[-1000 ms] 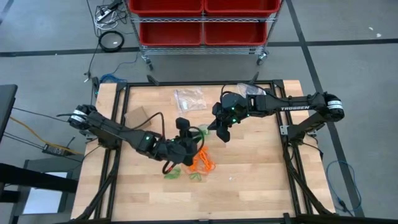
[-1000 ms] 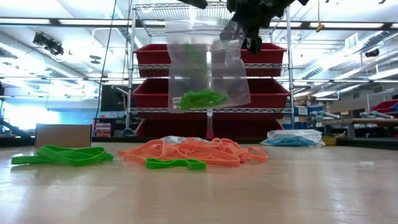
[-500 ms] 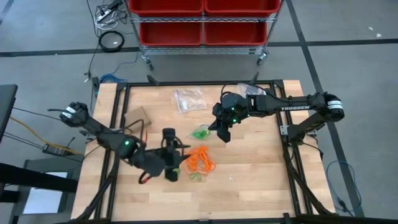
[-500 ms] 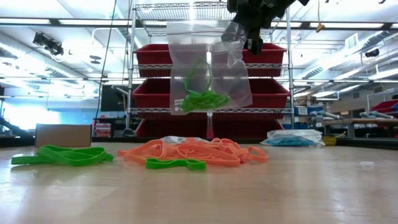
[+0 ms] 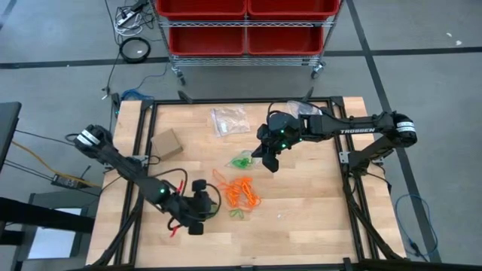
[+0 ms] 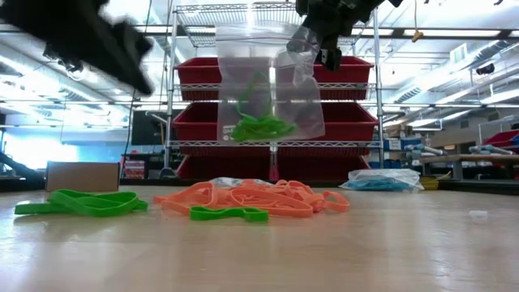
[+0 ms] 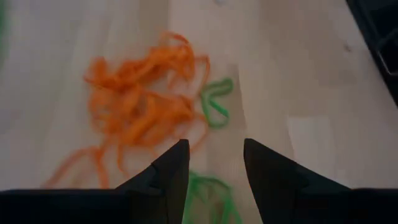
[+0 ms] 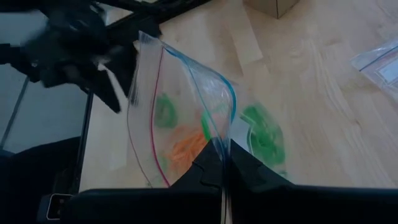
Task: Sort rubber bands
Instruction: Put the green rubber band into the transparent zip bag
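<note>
The right gripper [image 5: 268, 161] hangs over the tabletop's middle, pinched on a clear bag [image 6: 268, 85] with green rubber bands [image 6: 261, 126] inside; the left gripper [image 5: 197, 224], fingers apart and empty, sits near the front edge beside the orange rubber bands [image 5: 241, 193].

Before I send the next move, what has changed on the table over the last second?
The left gripper pulled back from beside the bag to the table's near left, past the orange rubber bands, and hangs open and empty. The green rubber bands it dropped settled in the clear bag. The right gripper stayed shut on the bag's corner, holding it up. The bands on the table did not move.
</note>
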`<action>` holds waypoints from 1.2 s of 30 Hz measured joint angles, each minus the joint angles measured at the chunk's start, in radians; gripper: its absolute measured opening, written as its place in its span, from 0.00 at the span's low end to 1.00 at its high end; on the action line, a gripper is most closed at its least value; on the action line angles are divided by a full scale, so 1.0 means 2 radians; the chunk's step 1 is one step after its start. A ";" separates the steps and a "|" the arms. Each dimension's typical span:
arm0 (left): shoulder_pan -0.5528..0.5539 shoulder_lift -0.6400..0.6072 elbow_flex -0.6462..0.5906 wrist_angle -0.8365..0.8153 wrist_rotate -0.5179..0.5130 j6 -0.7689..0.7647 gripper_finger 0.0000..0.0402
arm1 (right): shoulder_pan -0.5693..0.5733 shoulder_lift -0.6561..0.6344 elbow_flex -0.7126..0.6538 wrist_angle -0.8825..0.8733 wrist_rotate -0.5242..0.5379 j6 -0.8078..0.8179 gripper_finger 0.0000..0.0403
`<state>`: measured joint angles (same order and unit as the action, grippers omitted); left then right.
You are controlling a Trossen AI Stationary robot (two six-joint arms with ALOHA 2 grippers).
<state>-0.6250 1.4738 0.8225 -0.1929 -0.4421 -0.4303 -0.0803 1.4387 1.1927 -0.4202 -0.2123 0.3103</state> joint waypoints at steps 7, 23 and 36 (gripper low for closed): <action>0.005 0.000 -0.101 0.073 -0.031 -0.056 0.40 | 0.000 0.000 0.000 0.000 0.000 0.000 0.00; 0.028 0.032 -0.136 0.138 0.012 -0.041 0.29 | 0.000 0.000 0.000 0.000 0.000 -0.008 0.00; 0.044 0.095 -0.123 0.169 0.007 -0.038 0.11 | 0.000 0.000 0.000 -0.001 0.000 -0.008 0.00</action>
<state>-0.5373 1.6648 0.5773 0.1446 -0.4288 -0.5053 -0.0803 1.4387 1.1927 -0.4216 -0.2131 0.2942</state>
